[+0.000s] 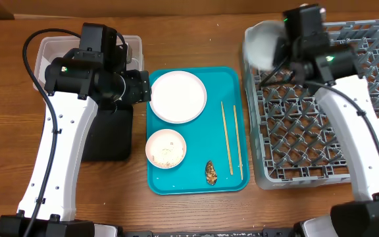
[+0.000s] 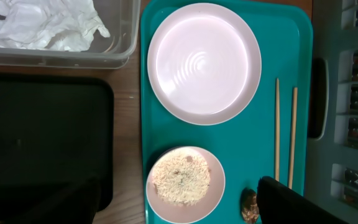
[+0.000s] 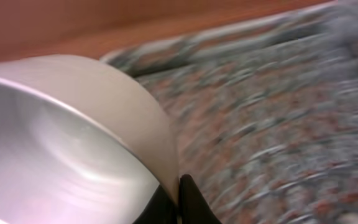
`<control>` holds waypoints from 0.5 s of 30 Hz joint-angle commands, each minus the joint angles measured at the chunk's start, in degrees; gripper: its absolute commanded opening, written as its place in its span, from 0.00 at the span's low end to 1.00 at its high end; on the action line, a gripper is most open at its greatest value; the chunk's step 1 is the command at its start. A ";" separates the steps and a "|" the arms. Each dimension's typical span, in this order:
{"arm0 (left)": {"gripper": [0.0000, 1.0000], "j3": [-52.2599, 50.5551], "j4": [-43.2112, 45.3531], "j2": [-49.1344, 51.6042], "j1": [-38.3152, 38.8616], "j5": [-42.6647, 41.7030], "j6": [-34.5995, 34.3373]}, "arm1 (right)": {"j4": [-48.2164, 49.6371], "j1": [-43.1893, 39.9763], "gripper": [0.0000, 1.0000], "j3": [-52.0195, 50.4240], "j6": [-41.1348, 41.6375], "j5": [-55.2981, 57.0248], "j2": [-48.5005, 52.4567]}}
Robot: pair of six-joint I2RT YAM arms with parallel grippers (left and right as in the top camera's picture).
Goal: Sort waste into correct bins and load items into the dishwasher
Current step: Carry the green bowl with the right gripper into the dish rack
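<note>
My right gripper (image 3: 178, 205) is shut on the rim of a pale bowl (image 1: 260, 43), held above the far left corner of the grey dish rack (image 1: 321, 141); the bowl fills the left part of the right wrist view (image 3: 73, 137), blurred. My left gripper (image 2: 179, 205) is open and empty above the teal tray (image 1: 196, 184), which holds a pink-white plate (image 1: 177, 96), a small bowl of rice crumbs (image 1: 166, 148), a brown food lump (image 1: 211, 172) and wooden chopsticks (image 1: 227, 138). A crumpled white napkin (image 2: 42, 25) lies in the clear tub (image 2: 61, 59). The black tray (image 2: 36, 137) sits beside it.
The left arm hides much of the clear tub (image 1: 41, 56) and black tray (image 1: 110, 141) in the overhead view. The dish rack's edge (image 2: 353, 112) lies right of the teal tray. Bare wooden table (image 1: 5, 145) surrounds everything.
</note>
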State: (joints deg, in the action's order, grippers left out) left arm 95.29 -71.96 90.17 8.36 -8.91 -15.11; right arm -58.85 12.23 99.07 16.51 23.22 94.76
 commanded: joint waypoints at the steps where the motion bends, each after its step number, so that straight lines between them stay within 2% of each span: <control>1: 0.82 0.33 0.28 0.57 -0.09 0.55 -0.31 | 4.07 -4.66 0.04 0.26 -0.22 16.28 1.18; 8: 0.82 0.33 0.24 0.57 -0.07 0.52 -0.33 | 14.01 -15.37 0.04 0.26 -0.17 24.44 4.33; 15: 0.82 0.33 0.46 0.59 -0.07 0.55 -0.33 | 21.79 -23.15 0.04 0.26 -2.14 38.10 12.09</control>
State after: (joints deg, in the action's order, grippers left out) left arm 95.29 -71.92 90.17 8.36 -8.86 -15.11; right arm -39.05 -9.02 98.98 15.99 52.14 103.77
